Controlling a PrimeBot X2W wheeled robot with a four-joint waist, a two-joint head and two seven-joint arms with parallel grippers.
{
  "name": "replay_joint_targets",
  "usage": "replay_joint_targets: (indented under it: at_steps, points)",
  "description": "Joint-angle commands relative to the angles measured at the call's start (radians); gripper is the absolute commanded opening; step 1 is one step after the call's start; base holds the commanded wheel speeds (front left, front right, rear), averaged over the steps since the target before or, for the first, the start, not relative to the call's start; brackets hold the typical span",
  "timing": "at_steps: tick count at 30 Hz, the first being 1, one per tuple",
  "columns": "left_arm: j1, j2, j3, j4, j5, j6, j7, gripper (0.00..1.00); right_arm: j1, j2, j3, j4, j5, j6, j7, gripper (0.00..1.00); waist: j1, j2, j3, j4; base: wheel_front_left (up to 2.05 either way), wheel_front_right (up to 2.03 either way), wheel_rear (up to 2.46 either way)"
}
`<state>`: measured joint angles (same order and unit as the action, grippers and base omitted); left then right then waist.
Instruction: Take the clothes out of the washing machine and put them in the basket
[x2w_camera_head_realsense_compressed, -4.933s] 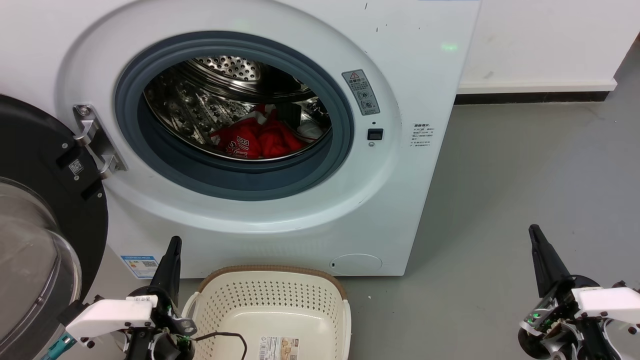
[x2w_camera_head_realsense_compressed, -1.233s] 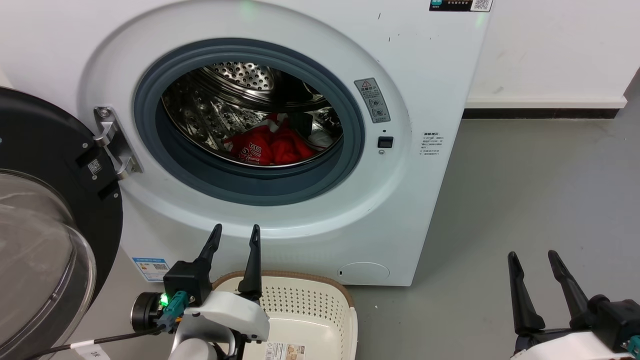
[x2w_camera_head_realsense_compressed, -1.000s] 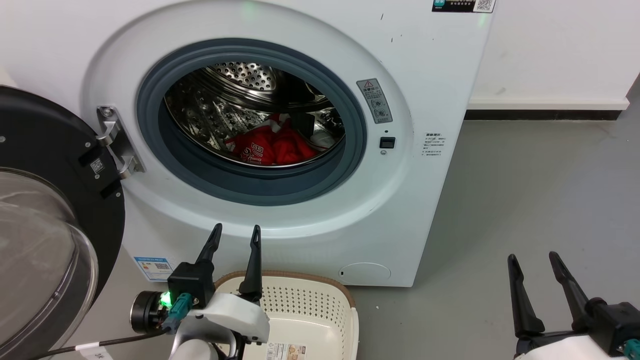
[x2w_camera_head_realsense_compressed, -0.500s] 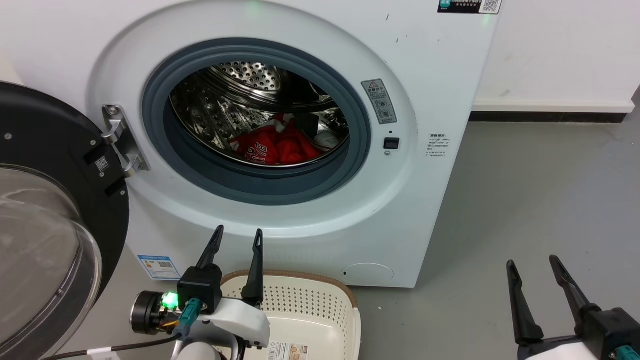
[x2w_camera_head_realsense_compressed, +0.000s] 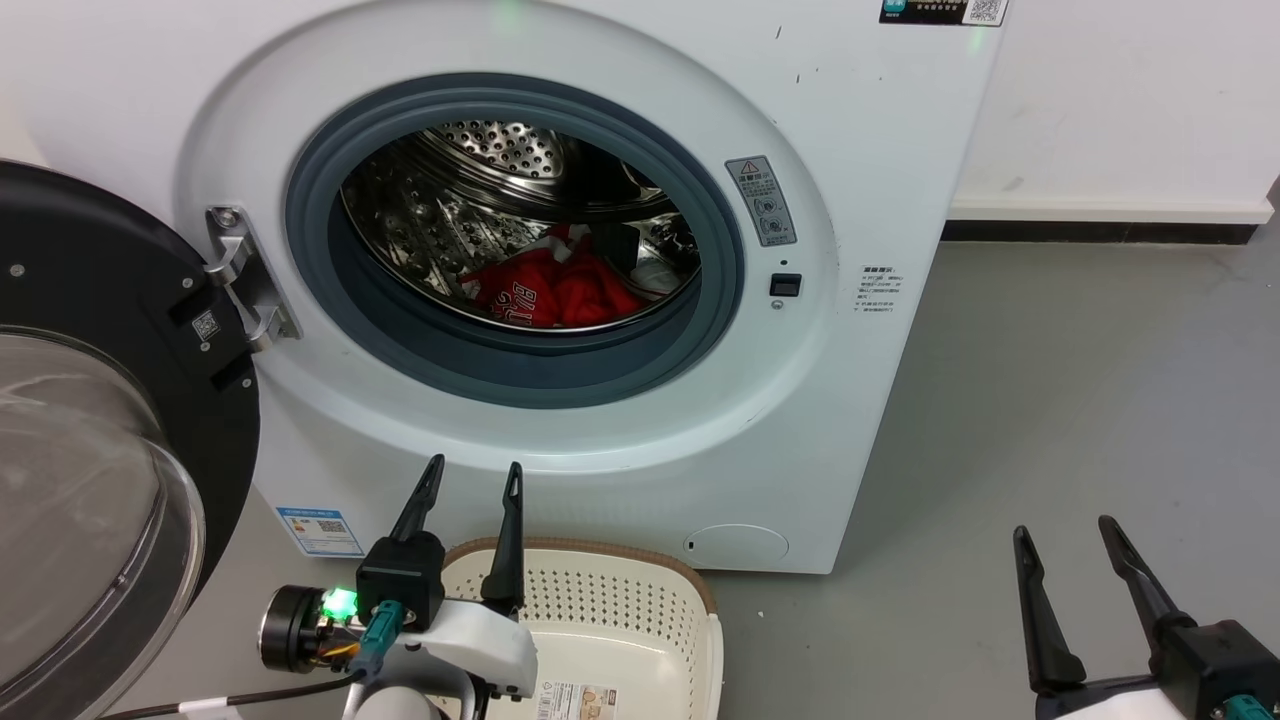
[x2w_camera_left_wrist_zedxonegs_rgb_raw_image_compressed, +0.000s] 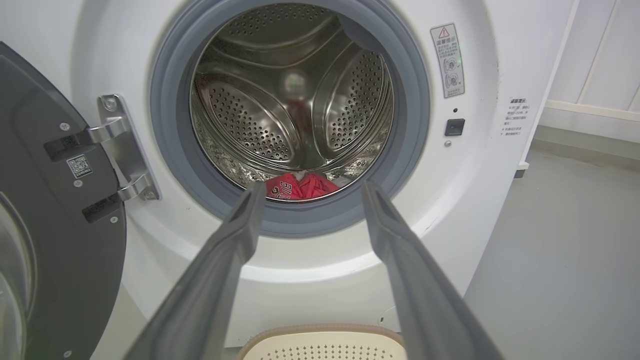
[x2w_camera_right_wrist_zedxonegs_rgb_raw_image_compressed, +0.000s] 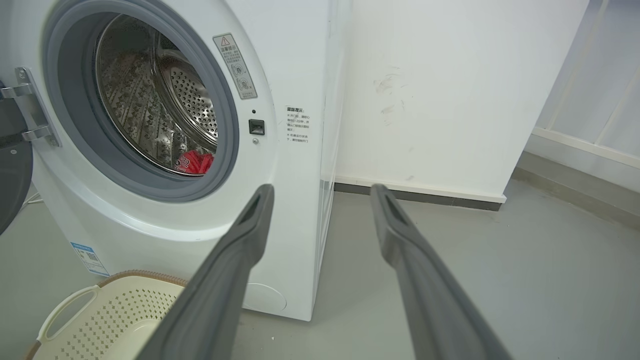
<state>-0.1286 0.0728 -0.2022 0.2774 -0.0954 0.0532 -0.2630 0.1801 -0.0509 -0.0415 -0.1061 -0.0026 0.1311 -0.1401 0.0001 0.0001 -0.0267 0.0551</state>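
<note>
The white washing machine stands with its porthole uncovered and its door swung out to the left. Red clothes with white lettering lie bunched at the bottom of the steel drum, seen also in the left wrist view and the right wrist view. The cream basket sits on the floor below the porthole. My left gripper is open and empty above the basket's back rim, pointing at the machine's front. My right gripper is open and empty, low over the floor to the machine's right.
Grey floor stretches to the right of the machine up to a white wall with a dark skirting. The open glass door fills the space at the left. A black cable trails from my left wrist.
Since 4.9 s ago both grippers have turned so that their spread fingers face the camera. In the last second the view shifted slightly; the left gripper edged a little left.
</note>
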Motion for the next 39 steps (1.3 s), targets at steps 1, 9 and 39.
replay_joint_targets:
  at_steps: [1,9,39]
  points:
    - [-0.002,-0.003,0.002,0.001,-0.003,-0.003,-0.003,1.00,-0.012,0.001,0.000,0.002,0.001,-0.001,-0.004,1.00,-0.0001,-0.0001,0.000,0.000,0.00,0.00,0.00]
    - [-0.007,-0.004,0.009,0.009,0.007,0.002,-0.003,1.00,-0.022,0.001,0.007,0.026,0.006,-0.001,-0.011,1.00,-0.0001,-0.0001,0.006,-0.004,0.00,0.00,0.00]
    - [-0.650,0.125,0.112,0.523,-0.031,0.003,0.030,1.00,-0.241,0.002,0.142,0.051,0.066,-0.001,-0.081,1.00,-0.0001,-0.0001,0.451,-0.240,0.00,0.00,0.00]
